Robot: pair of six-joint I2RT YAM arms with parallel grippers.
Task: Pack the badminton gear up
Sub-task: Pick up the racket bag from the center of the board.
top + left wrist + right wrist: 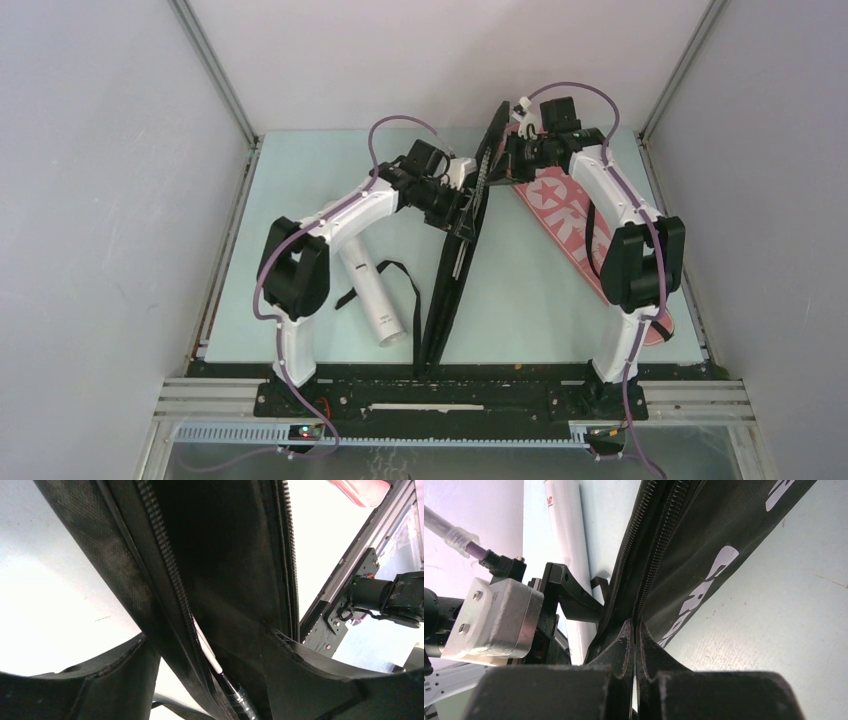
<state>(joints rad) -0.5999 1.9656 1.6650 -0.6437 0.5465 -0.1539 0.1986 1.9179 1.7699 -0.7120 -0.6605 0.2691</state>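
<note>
Right tool (635, 626) pinching black cover (709, 540) | left tool (206, 639) spread | racket (206, 651) inside

Top view: black racket cover (455, 270) stands on edge, print unreadable. Pink racket cover (560, 215) lies partly under right arm (620, 210), lettering cut short. White tube (372, 290): far end hidden beneath left arm (340, 215).

Left wrist: racket shaft (207, 652) shows only through zipper (170, 580) gap; rest lost in darkness.

Right wrist: right gripper (635, 640) tips pressed at zipper. Pull tab or fabric edge, cannot tell.
</note>
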